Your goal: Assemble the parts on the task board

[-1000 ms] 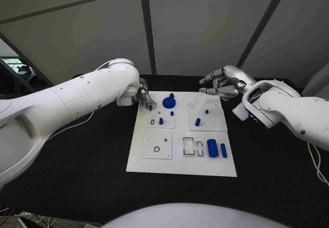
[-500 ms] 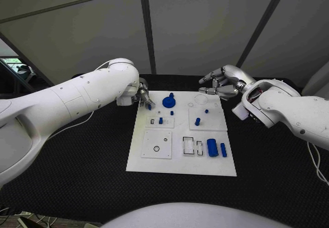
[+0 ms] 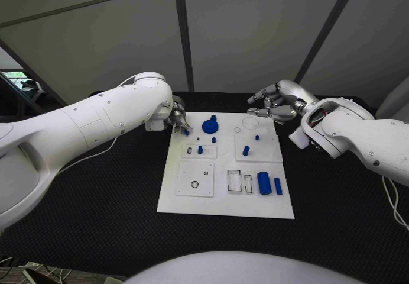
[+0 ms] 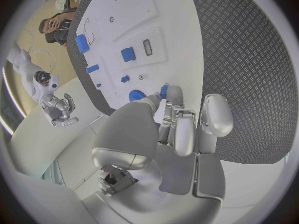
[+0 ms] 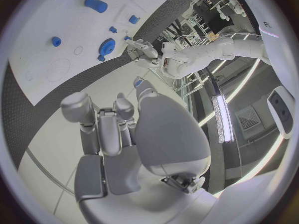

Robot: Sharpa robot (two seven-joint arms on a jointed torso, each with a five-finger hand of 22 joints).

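Since the earlier frames the left hand has shifted the small blue peg, pinched between fingertips, slightly farther over the white task board, where a loose pinch could drop it, while the right hand hovers with fingers curled and nothing in them.

Black table; grey wall panels behind.

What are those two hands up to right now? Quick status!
Left hand pinches a small blue part at the board's far left corner. Right hand hovers empty beyond the far edge. Nothing in the way.
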